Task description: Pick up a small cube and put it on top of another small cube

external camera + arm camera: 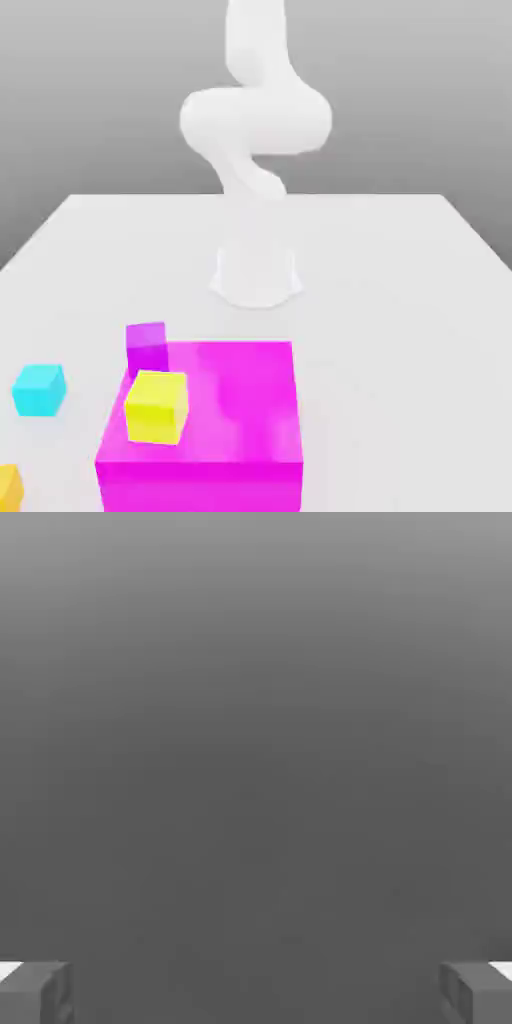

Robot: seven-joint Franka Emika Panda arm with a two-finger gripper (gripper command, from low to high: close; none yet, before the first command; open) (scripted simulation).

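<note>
exterior view
arm (255, 120): a white arm rose from its round base (257, 275) at the middle of the pale table (400, 300), folded high above it.
orange cube (8, 487): the small orange cube sat on the table at the exterior view's left edge, low in the corner, partly cut off by the frame, nothing touching it.
cyan cube (39, 389): on the table, near the orange cube and farther back, apart from it.
magenta block (215, 430): a large block at the front of the table, well to the exterior view's right of the orange cube.
yellow cube (156, 406): seen against the magenta block's left front corner; whether it rested on the block or beside it could not be told.
purple cube (146, 345): just behind the yellow cube, at the block's rear left corner.

hand view
gripper (256, 992): jaws spread wide, the grey fingertips (35, 992) far apart at opposite edges.
held: nothing lay between the fingers; they touched nothing.
background: plain grey.
</note>
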